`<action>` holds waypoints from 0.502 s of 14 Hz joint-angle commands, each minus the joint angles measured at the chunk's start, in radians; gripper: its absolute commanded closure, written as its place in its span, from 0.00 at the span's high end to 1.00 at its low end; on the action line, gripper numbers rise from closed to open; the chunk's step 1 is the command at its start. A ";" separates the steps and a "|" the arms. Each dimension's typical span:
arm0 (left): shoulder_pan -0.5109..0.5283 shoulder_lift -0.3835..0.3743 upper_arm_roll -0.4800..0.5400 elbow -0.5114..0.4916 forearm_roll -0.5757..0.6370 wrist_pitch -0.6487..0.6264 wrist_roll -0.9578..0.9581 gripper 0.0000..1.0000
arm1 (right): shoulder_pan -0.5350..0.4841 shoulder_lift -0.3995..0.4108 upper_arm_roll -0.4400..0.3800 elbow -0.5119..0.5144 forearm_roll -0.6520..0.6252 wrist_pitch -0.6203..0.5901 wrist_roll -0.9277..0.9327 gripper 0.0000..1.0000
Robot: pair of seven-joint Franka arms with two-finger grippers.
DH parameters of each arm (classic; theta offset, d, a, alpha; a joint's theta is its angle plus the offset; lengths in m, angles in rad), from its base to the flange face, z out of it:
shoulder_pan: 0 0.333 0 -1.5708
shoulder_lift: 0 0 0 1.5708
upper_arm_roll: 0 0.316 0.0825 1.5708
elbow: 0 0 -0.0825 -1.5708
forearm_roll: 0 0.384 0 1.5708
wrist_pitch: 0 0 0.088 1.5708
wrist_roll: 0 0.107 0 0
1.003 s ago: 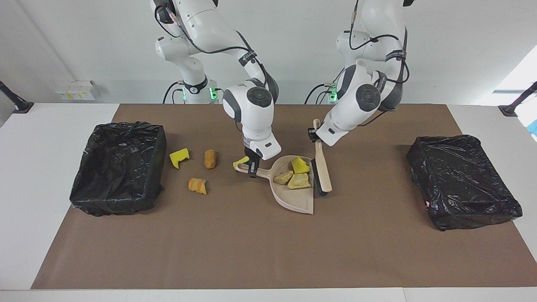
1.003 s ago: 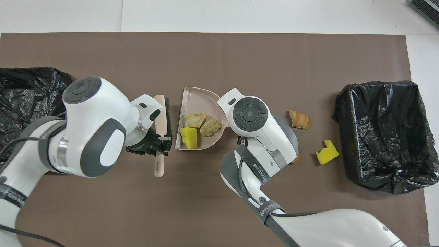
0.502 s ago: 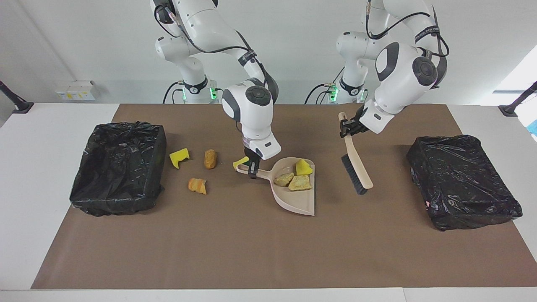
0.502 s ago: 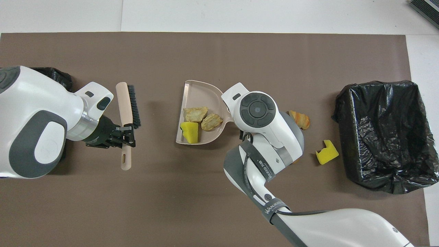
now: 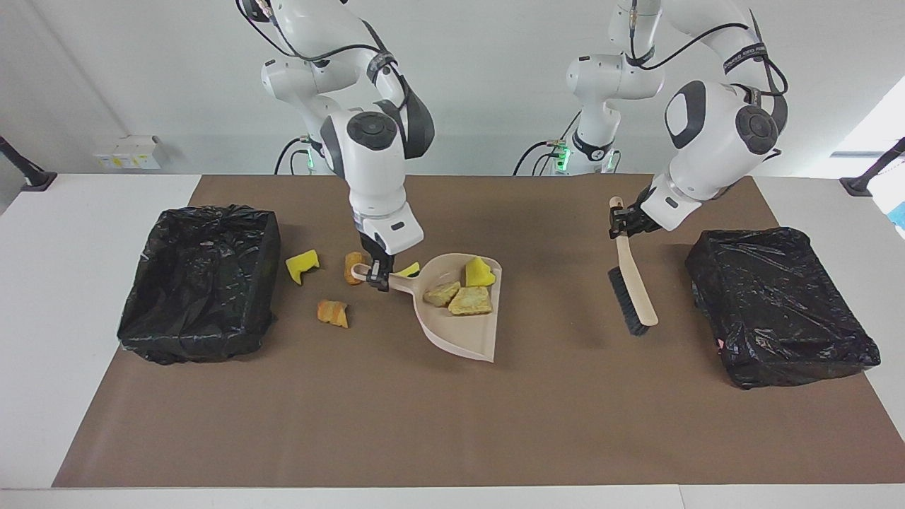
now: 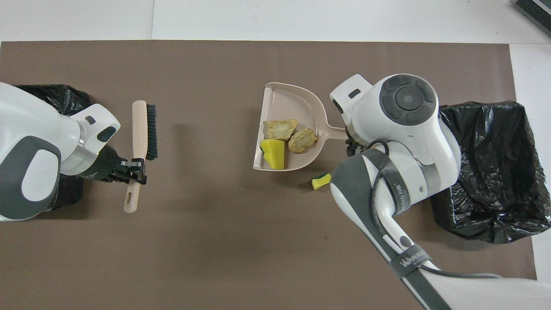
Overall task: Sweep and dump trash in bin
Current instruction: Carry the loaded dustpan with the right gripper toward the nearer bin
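Note:
My right gripper is shut on the handle of the beige dustpan, which is held well above the mat. In the pan lie a yellow sponge bit and two tan chunks. A yellow-and-green sponge lies on the mat beside the pan's handle. A yellow bit and two orange-brown chunks lie between the pan and the bin at the right arm's end. My left gripper is shut on the brush, held up over the mat.
A second black-bagged bin stands at the left arm's end, close to the hanging brush. A brown mat covers the table. In the overhead view my right arm hides the loose scraps near its bin.
The left arm lifted the brush away from the pan toward its own end of the table. The right arm carried the loaded pan toward its bin, uncovering the yellow-and-green sponge.

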 commanded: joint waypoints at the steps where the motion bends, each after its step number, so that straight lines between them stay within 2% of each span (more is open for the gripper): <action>1: -0.009 -0.044 -0.002 -0.043 0.019 -0.001 0.011 0.00 | -0.064 0.001 0.010 0.058 0.029 -0.074 -0.071 0.00; 5: -0.054 -0.045 -0.003 -0.043 0.019 0.003 0.000 0.00 | -0.151 -0.031 -0.001 0.078 0.029 -0.138 -0.093 0.00; 7: -0.142 -0.048 -0.006 -0.042 0.046 0.004 -0.114 0.00 | -0.176 -0.048 -0.006 0.077 0.009 -0.154 -0.093 0.00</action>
